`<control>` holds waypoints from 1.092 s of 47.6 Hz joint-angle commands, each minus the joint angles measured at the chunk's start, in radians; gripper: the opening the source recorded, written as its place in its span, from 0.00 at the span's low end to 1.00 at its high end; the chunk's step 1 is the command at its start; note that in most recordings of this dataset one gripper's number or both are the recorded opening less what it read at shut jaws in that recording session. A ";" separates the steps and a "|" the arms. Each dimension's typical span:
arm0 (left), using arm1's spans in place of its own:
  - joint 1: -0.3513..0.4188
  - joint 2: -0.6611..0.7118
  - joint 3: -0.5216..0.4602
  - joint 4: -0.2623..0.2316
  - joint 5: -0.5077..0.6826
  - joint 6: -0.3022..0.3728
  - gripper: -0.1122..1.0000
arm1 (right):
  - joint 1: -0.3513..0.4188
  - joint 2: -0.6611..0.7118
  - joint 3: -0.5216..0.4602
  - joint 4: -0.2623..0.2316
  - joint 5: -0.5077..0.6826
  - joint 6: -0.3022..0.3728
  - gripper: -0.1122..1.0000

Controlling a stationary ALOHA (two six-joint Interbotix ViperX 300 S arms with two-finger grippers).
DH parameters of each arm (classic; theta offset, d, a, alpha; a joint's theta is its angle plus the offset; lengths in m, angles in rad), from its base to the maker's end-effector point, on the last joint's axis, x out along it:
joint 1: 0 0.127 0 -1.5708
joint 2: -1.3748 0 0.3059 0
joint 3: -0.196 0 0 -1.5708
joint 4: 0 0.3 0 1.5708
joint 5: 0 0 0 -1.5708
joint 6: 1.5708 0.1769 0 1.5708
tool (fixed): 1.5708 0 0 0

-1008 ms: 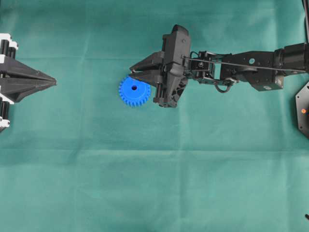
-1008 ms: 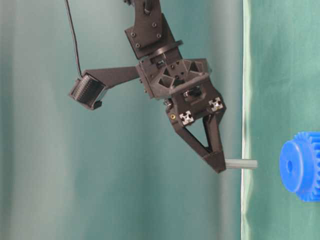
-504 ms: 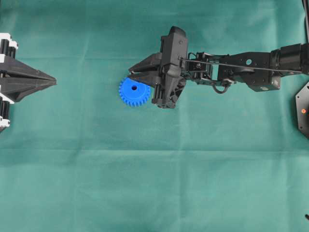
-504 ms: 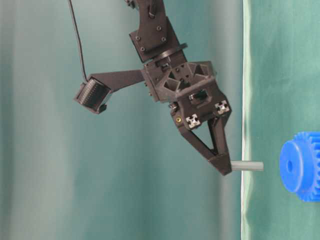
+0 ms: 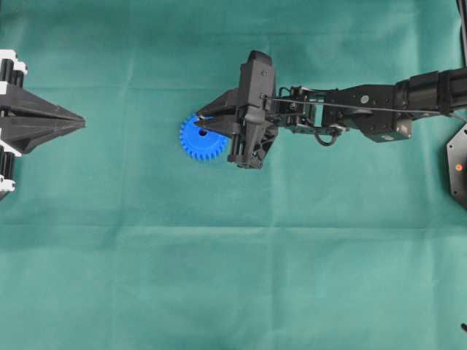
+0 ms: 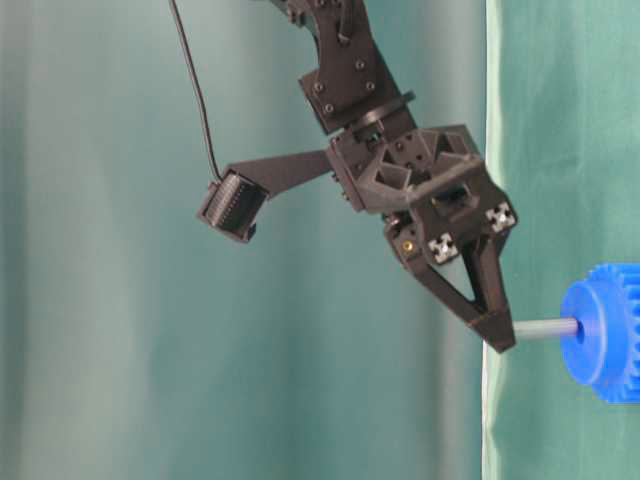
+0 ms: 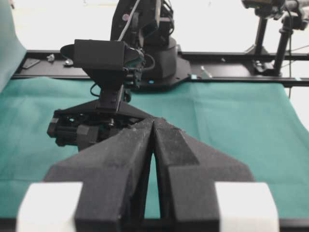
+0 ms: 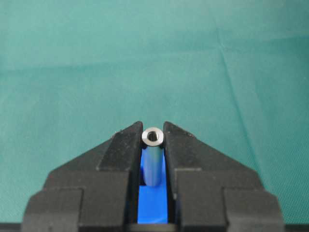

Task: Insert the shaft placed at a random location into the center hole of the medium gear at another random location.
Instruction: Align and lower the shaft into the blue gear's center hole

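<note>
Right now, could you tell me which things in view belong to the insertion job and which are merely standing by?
In the job:
- shaft, gripped in the right gripper, its tip at the gear's centre
- medium gear
- center hole

Standing by:
- left gripper, shut, holding nothing, at the cloth's edge
- green cloth

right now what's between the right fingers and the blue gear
Only the shaft: in the table-level view it spans from the right fingers to the medium gear, its tip at the center hole. Nothing else lies between.
</note>
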 commanded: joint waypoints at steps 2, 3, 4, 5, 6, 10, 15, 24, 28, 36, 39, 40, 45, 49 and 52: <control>0.002 0.005 -0.021 0.003 -0.009 0.000 0.10 | 0.003 -0.011 -0.021 0.005 -0.003 0.000 0.22; 0.002 0.005 -0.021 0.003 -0.011 0.000 0.10 | 0.002 -0.011 -0.020 0.005 -0.002 0.000 0.22; 0.002 0.005 -0.021 0.003 -0.009 0.000 0.10 | 0.003 -0.011 -0.020 0.006 -0.003 0.000 0.22; 0.003 0.005 -0.021 0.003 -0.009 0.000 0.10 | 0.002 -0.011 -0.021 0.005 -0.003 0.000 0.22; 0.002 0.005 -0.021 0.003 -0.009 0.000 0.10 | 0.002 -0.011 -0.020 0.005 -0.003 0.000 0.22; 0.002 0.005 -0.021 0.003 -0.009 0.000 0.10 | 0.003 -0.017 -0.021 0.005 -0.003 -0.002 0.22; 0.002 0.005 -0.021 0.003 -0.009 0.000 0.10 | 0.002 -0.040 -0.020 0.005 0.002 -0.005 0.22; 0.002 0.003 -0.021 0.003 -0.009 0.000 0.10 | 0.002 -0.091 -0.014 0.000 0.003 -0.008 0.22; 0.002 0.005 -0.021 0.003 -0.009 0.000 0.10 | 0.002 -0.095 -0.014 0.000 0.003 -0.008 0.22; 0.002 0.005 -0.021 0.003 -0.008 0.000 0.10 | 0.008 -0.094 -0.012 0.002 0.005 -0.005 0.22; 0.002 0.005 -0.020 0.003 -0.009 0.000 0.10 | 0.009 -0.092 -0.012 0.002 0.003 -0.005 0.22; 0.002 0.003 -0.020 0.003 -0.008 0.000 0.10 | 0.011 -0.091 -0.014 0.002 0.005 -0.005 0.22; 0.002 0.003 -0.021 0.003 -0.009 0.000 0.10 | 0.012 -0.081 -0.014 0.005 0.000 -0.003 0.22; 0.003 0.005 -0.021 0.003 -0.009 0.000 0.10 | 0.014 -0.067 -0.014 0.005 -0.002 -0.002 0.22; 0.002 0.003 -0.020 0.003 -0.009 0.000 0.10 | 0.014 -0.055 -0.014 0.006 -0.002 0.000 0.22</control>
